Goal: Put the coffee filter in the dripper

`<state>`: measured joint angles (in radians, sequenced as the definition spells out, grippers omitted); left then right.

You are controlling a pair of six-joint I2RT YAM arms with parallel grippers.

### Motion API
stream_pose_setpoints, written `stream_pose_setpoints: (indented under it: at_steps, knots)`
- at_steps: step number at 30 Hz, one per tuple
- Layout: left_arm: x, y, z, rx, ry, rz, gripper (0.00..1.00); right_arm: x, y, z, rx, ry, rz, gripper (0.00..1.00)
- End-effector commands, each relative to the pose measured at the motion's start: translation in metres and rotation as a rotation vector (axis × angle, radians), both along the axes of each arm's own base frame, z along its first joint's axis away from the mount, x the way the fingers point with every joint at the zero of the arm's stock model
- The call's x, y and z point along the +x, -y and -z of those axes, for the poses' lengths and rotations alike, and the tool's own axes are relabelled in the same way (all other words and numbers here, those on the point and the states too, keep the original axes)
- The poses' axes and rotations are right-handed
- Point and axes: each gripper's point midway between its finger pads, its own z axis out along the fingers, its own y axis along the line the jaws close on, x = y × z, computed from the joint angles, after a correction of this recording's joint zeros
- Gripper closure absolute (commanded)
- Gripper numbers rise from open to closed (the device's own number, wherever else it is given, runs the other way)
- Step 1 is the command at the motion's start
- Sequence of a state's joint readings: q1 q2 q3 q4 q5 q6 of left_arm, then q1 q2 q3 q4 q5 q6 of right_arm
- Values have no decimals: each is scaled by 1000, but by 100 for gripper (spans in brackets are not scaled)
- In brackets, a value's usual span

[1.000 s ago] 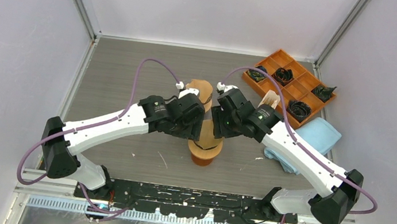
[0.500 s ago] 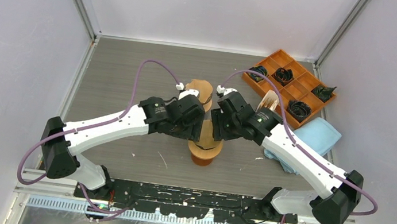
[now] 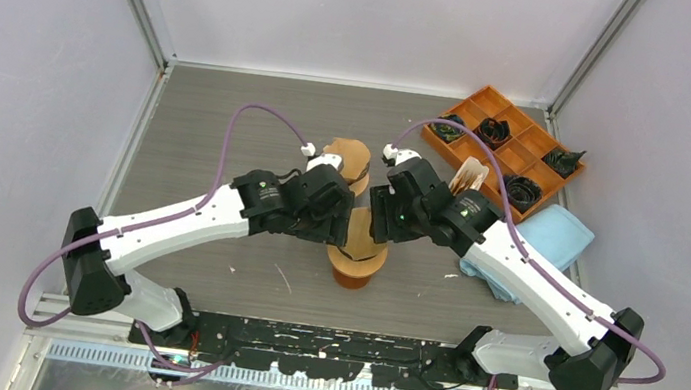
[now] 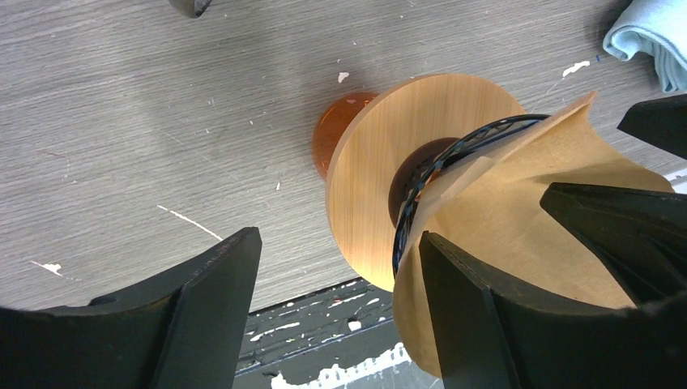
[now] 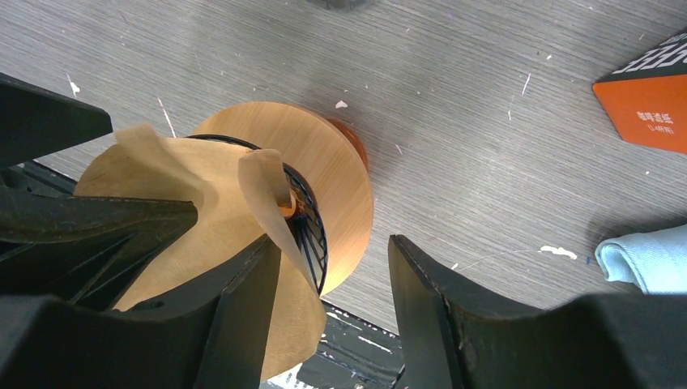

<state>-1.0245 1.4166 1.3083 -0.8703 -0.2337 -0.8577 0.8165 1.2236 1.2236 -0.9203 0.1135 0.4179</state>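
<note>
1. The left gripper (image 4: 336, 239) stands wide, holding nothing, one finger (image 4: 462, 308) just beside the coffee filter (image 4: 526, 211)
2. The right gripper (image 5: 332, 241) is half open, the filter's rim loose between its jaws
3. The dripper (image 4: 389, 146) stands between both grippers, the filter in its cone

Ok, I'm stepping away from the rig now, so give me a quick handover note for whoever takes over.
Left gripper: open at the dripper, holding nothing.
Right gripper: open, fingers either side of the filter's edge, not clamped.
Filter: sitting in the dripper at mid table, one flap folded inward.
Done: filter is in the cone.
Left: probably flatten that flap, seat the filter fully, back both arms away.
</note>
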Motion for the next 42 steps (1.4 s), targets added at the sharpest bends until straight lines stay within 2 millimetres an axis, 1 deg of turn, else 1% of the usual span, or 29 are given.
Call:
stream_pose_setpoints:
  at_steps: [1,5,10,13,15,16,20,23,24,27,29,32,35,37,42]
  knots:
    - [3,7,-25,-101,45,1,25,6,-9,-38,97,79,-8,41]
    - [3,11,-32,-134,56,11,22,7,-11,-42,108,84,-12,36]
    - [5,12,-47,-180,75,16,16,9,-10,-52,116,117,-13,29]
    - [10,7,-58,-223,91,6,14,17,-6,-66,123,160,6,26]
    - [17,-1,-69,-247,119,-9,13,23,-2,-76,131,191,22,24]
    - [19,-8,-79,-265,140,-18,10,25,1,-83,136,212,32,22]
    - [34,-35,-99,-291,205,-70,4,39,19,-108,154,315,94,11]
    - [43,-61,-109,-296,250,-122,1,52,47,-119,125,400,197,4]
    - [46,-70,-110,-292,261,-141,0,56,58,-122,114,425,231,1]
    - [54,-104,-113,-272,298,-216,1,62,86,-132,93,499,320,0]
    - [54,-125,-113,-247,319,-254,1,63,105,-141,79,557,385,0]
    - [50,-154,-118,-210,390,-311,1,59,131,-148,45,632,474,0]
    - [40,-183,-119,-152,458,-364,1,50,152,-154,42,702,546,0]
    - [33,-201,-122,-131,512,-407,1,40,166,-158,63,751,585,0]
    - [17,-237,-122,-99,628,-492,1,20,190,-164,129,840,659,0]
